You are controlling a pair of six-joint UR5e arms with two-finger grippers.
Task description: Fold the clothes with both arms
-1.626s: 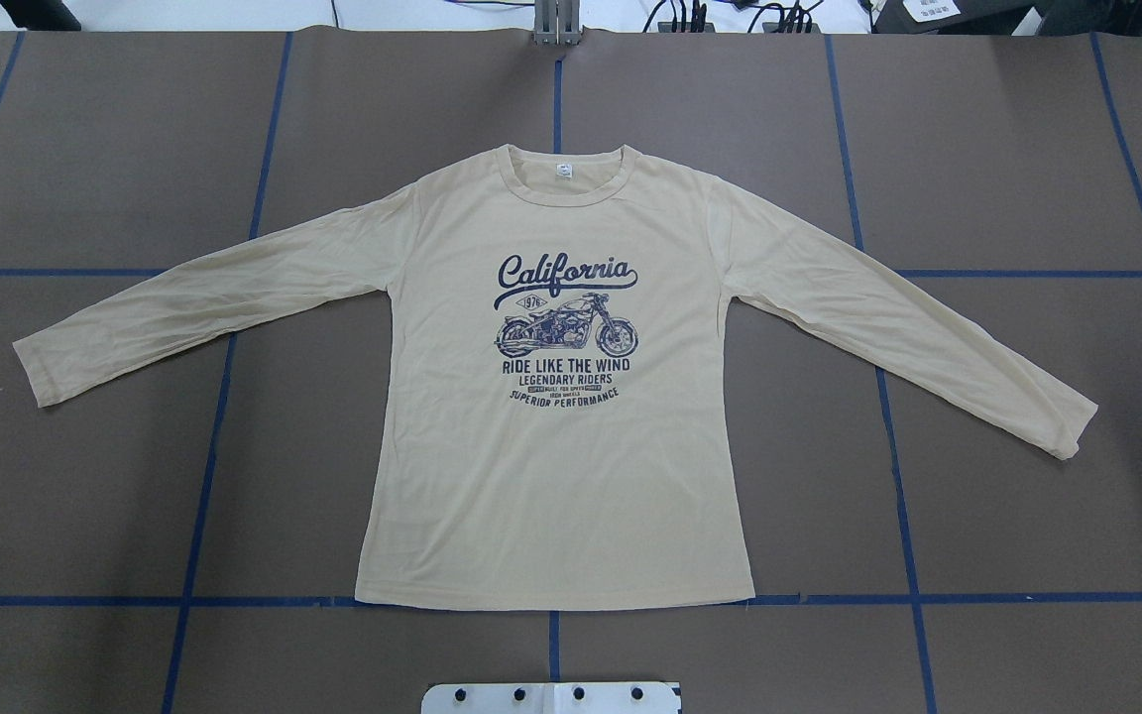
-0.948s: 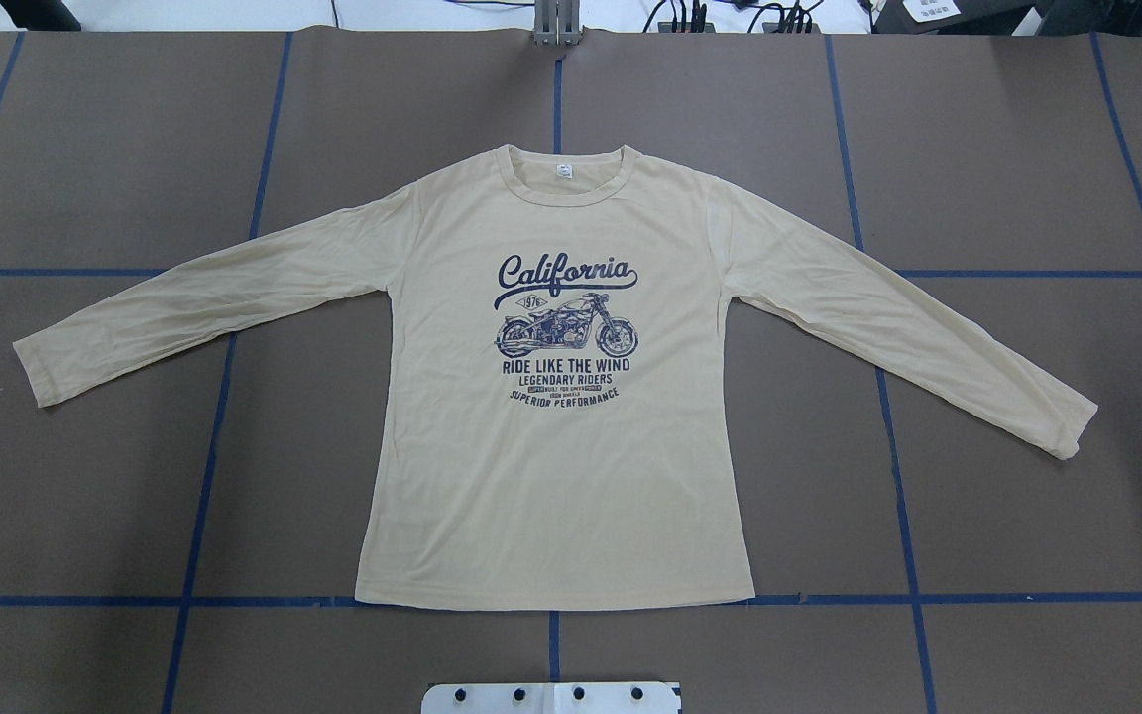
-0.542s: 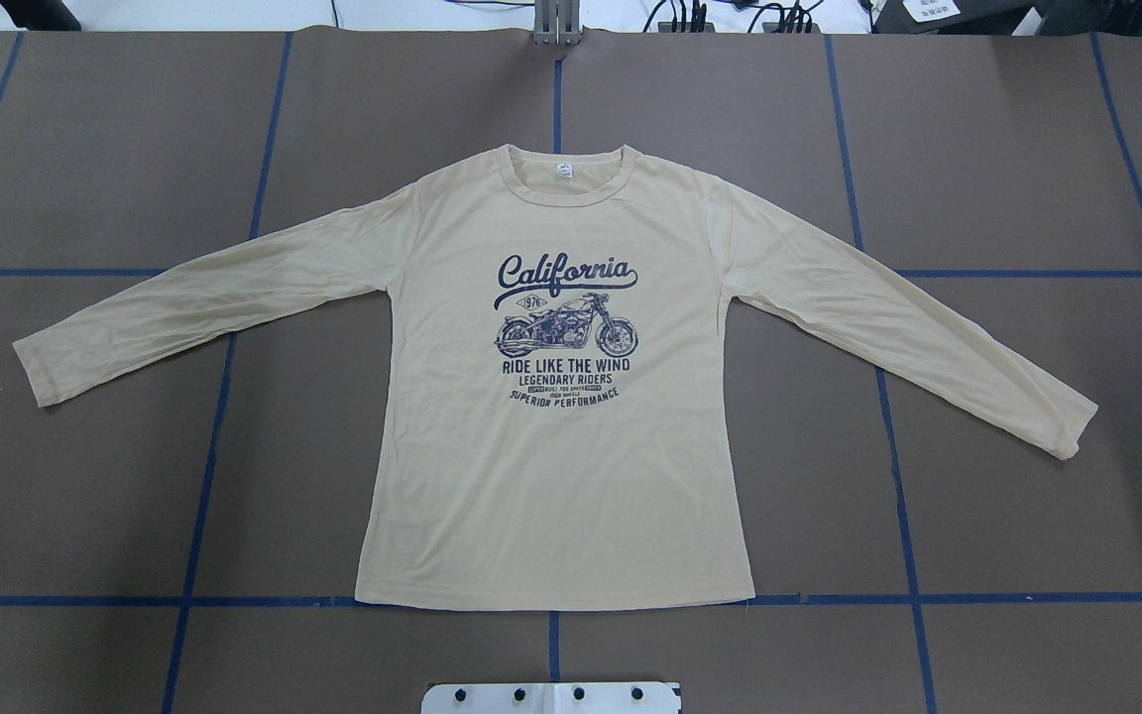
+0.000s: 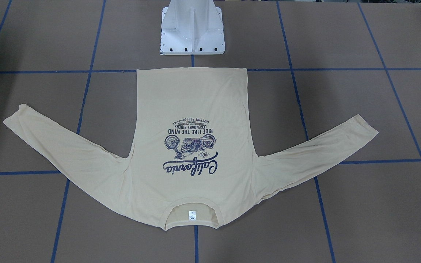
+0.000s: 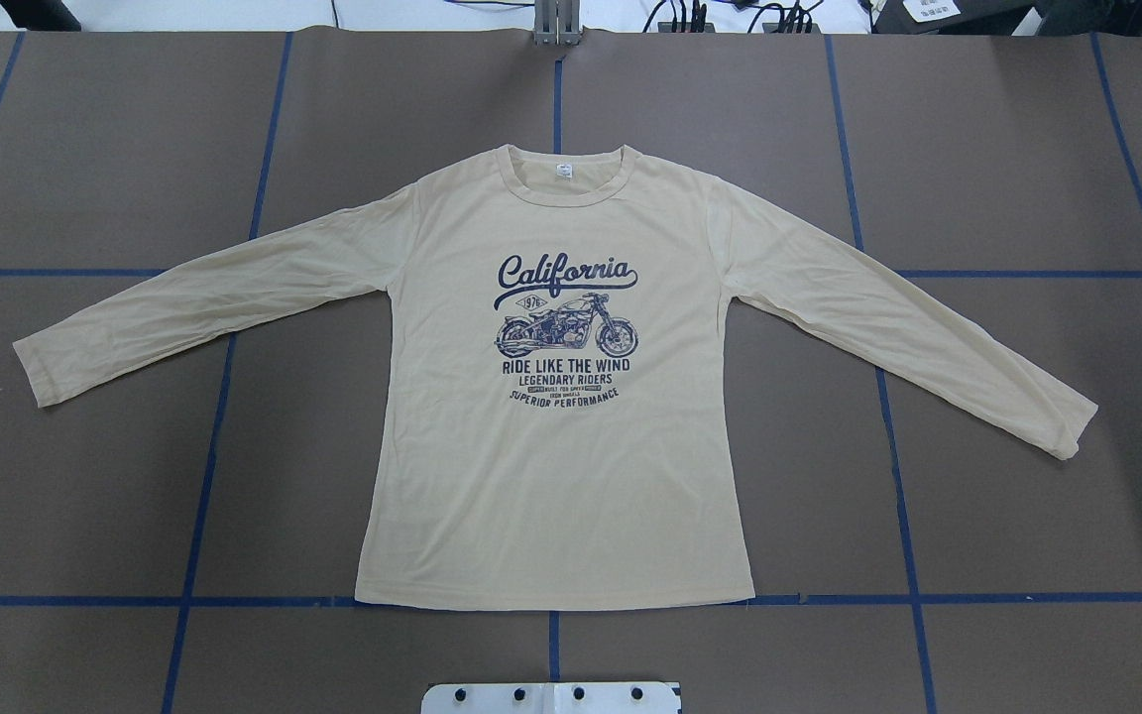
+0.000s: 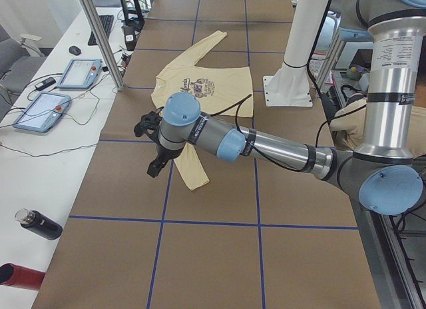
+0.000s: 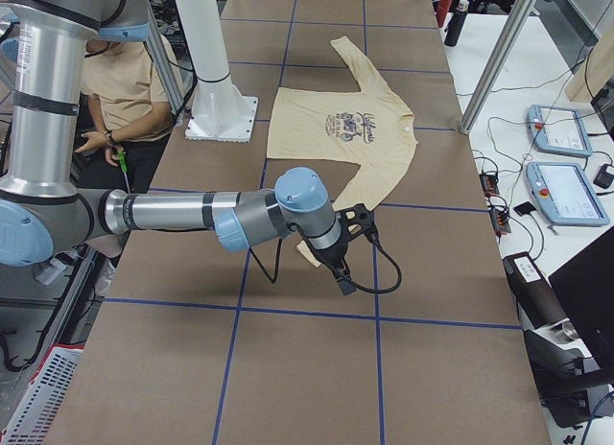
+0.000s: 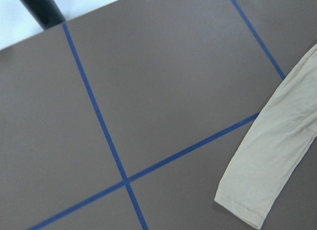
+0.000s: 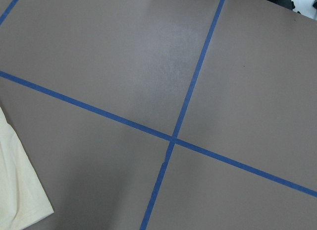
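progress: nothing folded yet, every fold left | t-shirt [image 5: 551, 496]: flat, print up, mid surface [image 5: 85, 516], sleeves spread, collar away from robot | left arm [image 6: 266, 146], right arm [image 7: 182, 215]: each near its side's cuff | jaws: both, cannot tell how open, holding nothing

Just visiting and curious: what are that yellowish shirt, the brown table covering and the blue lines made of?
The shirt looks like thin, soft matte knit, probably cotton: it lies limp with fine wrinkles. The table covering seems brown paper or card, flat without sheen. The blue lines look like stuck-on tape.
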